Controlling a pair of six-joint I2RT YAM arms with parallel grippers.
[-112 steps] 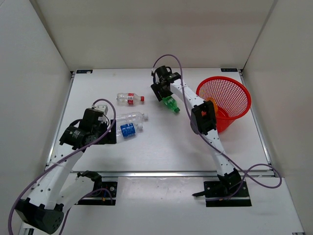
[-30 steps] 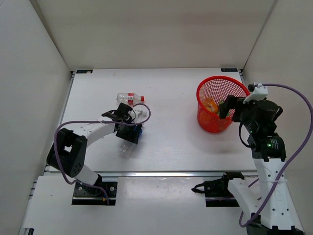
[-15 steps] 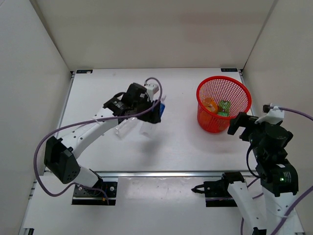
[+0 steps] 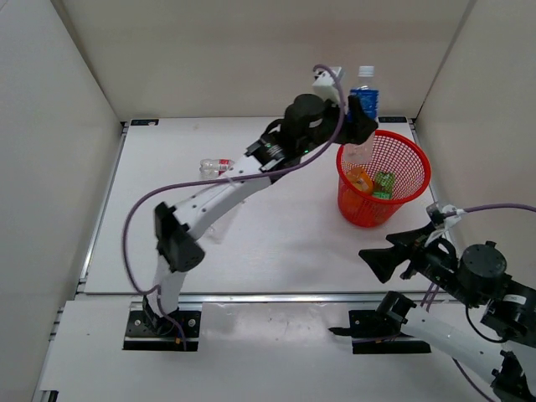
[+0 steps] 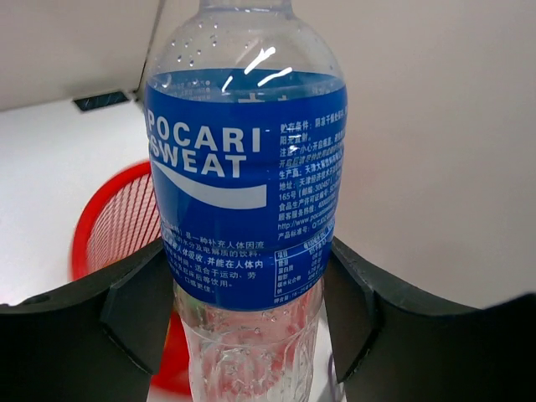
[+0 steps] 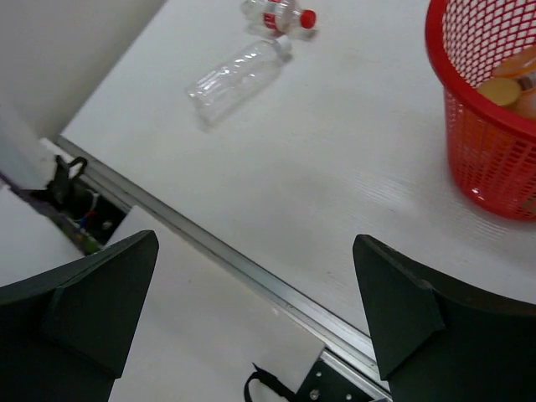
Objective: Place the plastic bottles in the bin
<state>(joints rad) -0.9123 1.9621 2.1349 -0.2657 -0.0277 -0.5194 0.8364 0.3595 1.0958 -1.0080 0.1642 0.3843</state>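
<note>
The clear blue-label plastic bottle [image 4: 364,92], gripped by the left tool [image 5: 247,314], has been carried over the upper-right round red mesh bin [image 4: 419,163], ready for dropping.

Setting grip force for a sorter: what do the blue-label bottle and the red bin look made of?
The blue-label bottle: clear, glossy plastic, judging by see-through walls and bright highlights; its label looks like printed film. The red bin: likely moulded plastic, probably semi-gloss, with a uniform red lattice and a thick rim.

Left arm [image 4: 219,194], right arm [image 4: 481,270]: white links, black joint housings. Purple cable [image 4: 126,234] loops loosely along each arm. Matte black, wedge-shaped pincer fingers [image 6: 92,293].
</note>
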